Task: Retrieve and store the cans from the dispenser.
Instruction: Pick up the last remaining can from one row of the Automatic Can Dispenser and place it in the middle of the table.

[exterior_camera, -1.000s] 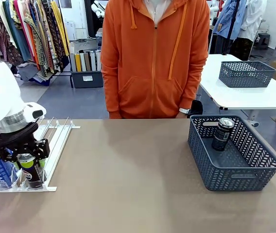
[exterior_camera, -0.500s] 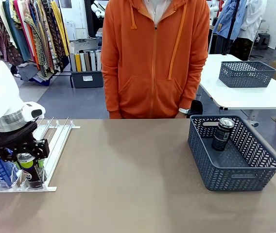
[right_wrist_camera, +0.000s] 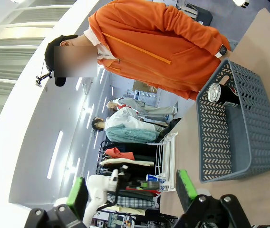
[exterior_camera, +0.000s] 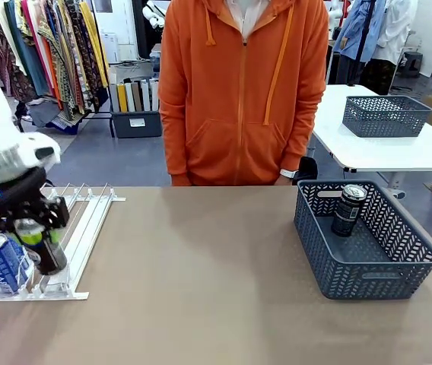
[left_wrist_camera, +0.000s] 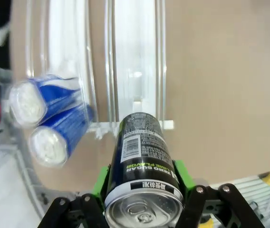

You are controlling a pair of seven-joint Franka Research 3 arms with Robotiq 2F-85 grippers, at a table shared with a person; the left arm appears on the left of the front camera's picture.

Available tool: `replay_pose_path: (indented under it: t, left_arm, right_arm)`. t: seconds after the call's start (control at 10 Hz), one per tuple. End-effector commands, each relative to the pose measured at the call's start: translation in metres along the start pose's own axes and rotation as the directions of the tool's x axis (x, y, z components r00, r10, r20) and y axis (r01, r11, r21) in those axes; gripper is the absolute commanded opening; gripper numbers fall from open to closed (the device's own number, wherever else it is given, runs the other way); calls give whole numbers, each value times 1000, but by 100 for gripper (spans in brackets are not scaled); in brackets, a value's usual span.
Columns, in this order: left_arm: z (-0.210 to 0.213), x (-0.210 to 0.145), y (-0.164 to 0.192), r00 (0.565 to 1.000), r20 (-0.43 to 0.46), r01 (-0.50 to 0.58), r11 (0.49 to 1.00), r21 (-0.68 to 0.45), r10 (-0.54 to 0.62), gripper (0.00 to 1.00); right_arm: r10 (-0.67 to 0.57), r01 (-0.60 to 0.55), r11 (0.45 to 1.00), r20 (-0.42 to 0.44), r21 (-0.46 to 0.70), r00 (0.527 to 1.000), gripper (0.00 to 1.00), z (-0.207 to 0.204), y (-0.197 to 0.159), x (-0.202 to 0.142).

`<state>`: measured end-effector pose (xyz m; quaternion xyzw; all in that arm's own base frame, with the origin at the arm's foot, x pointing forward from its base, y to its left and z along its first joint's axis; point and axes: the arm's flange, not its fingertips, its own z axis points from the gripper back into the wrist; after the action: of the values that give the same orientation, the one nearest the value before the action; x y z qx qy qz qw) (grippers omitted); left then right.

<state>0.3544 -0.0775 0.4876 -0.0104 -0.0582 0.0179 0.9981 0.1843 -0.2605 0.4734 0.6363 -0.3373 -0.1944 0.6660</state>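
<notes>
The left gripper [left_wrist_camera: 142, 176] clamps a black can [left_wrist_camera: 142, 152] over the near end of the dispenser [exterior_camera: 83, 224]. The can's long axis leans, silver top up and toward the robot's left. Two blue cans [left_wrist_camera: 61, 135] stand in the neighbouring lane. The right gripper [right_wrist_camera: 131, 187] stands wide apart with nothing between its fingers.

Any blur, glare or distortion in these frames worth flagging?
Front view: the left arm is motion-smeared; the basket is sharp. Left wrist view: the black can in the left pincer is crisp, the blue cans blur, and glare streaks the dispenser rails. Right wrist view: rolled sideways, bright ceiling washed out.
</notes>
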Motion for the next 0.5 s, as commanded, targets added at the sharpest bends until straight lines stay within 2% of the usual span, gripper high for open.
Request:
replay_pose_path:
  t: [0.0, 0.2, 0.4]
  left_arm:
    - [84, -14, 1, 994, 98, 55, 998, -25, -52, 0]
    - [135, -34, 4, 974, 217, 79, 995, -64, -64, 0]
    - [150, -47, 12, 961, 275, 63, 987, -147, -21, 0]
  right_arm:
    - [10, -10, 1000, 11, 18, 1000, 100, -2, 4, 3]
    - [10, -10, 1000, 11, 18, 1000, 100, -2, 4, 3]
    - [10, -10, 1000, 11, 18, 1000, 100, -2, 4, 3]
